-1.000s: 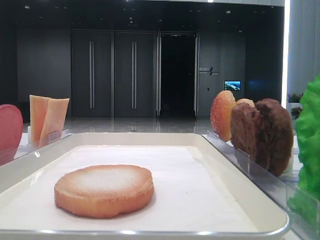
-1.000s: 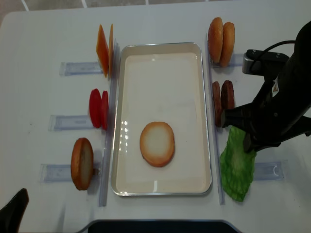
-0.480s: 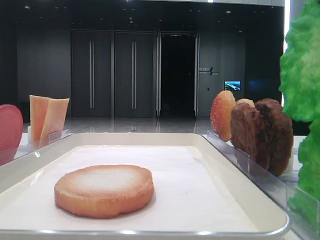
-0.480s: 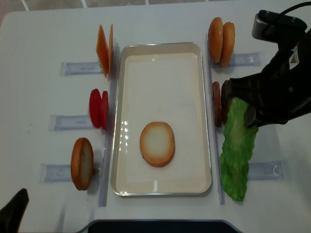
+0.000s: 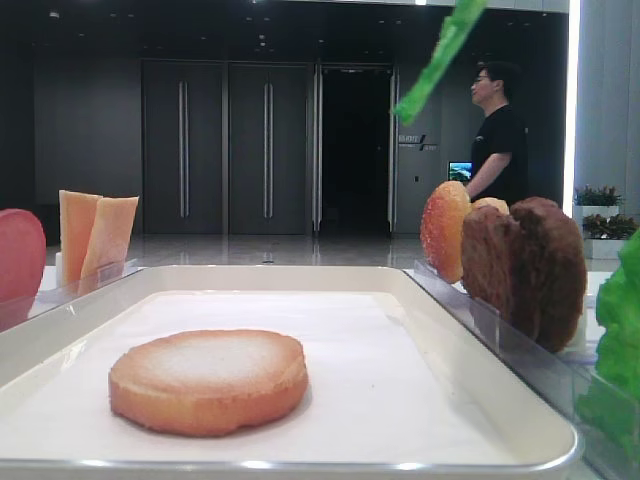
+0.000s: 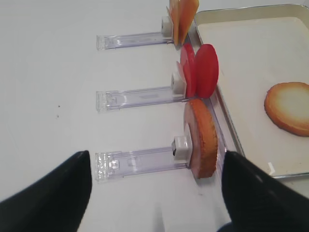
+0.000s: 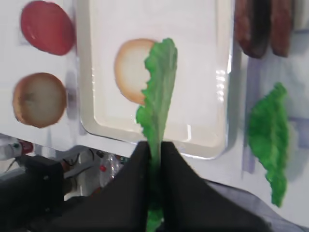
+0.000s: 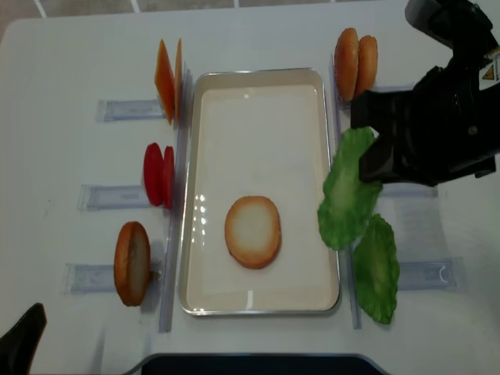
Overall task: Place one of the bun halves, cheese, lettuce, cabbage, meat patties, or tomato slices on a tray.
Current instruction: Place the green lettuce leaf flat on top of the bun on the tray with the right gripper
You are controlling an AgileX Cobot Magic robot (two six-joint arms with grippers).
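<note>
My right gripper (image 7: 154,145) is shut on a ruffled green lettuce leaf (image 7: 159,92), pinching its edge. The leaf (image 8: 344,191) hangs in the air over the right rim of the cream tray (image 8: 258,74), and its tip (image 5: 440,55) shows high in the exterior high view. A flat pale-faced bun half (image 8: 252,231) lies on the tray's paper lining. Another lettuce leaf (image 8: 376,269) rests on the rack to the tray's right. My left gripper (image 6: 154,193) is open and empty above the table, near an upright bun half (image 6: 202,137).
Clear racks flank the tray. Cheese slices (image 8: 168,80), tomato slices (image 8: 158,175) and a bun half (image 8: 132,263) stand on the left. Domed bun halves (image 8: 355,56) and meat patties (image 5: 525,270) stand on the right. A person (image 5: 497,135) stands in the background.
My right gripper has lifted the lettuce leaf off the right rack and carried it up and left to the tray's right rim. The left arm has not moved.
</note>
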